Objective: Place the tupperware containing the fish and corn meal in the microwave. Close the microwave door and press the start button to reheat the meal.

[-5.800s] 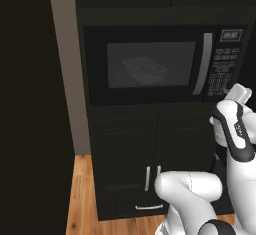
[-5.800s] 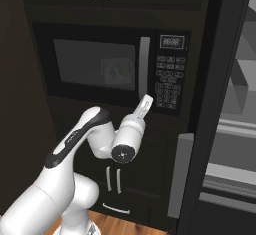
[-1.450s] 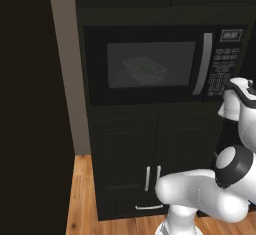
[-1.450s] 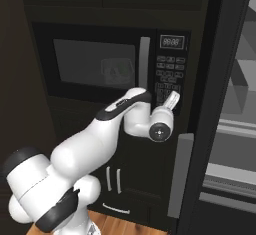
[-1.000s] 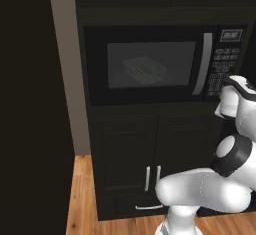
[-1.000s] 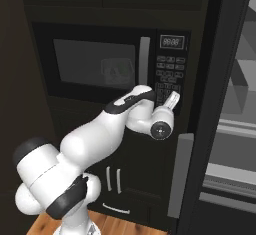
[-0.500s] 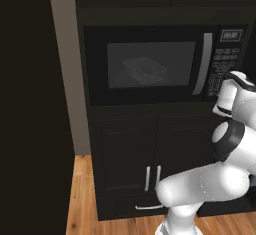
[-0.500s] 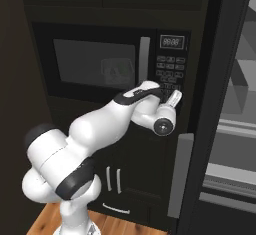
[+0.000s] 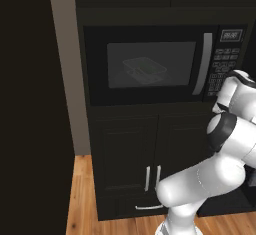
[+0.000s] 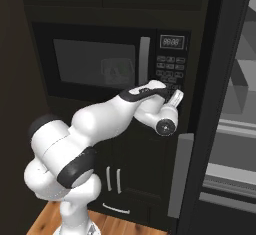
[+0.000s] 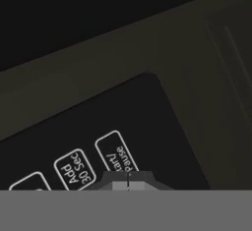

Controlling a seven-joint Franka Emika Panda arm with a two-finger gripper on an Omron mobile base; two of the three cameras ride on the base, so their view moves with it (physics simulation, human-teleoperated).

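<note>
The black microwave sits built into dark cabinetry with its door shut. Through the window the clear tupperware rests inside; in the right base view a faint green of the meal shows through the glass. My gripper is shut and its tips are pressed to the bottom of the keypad panel. In the hand view the shut fingertips meet on the Start/Pause button.
A long grey bar handle runs down the door's right edge. Dark cabinet doors lie below the microwave, and a tall dark panel with a grey handle stands to the right. Wood floor is below.
The hand has moved slightly up and in toward the keypad's bottom row, and the arm's elbow has swung higher. The microwave door and the tub inside stay as they were.
</note>
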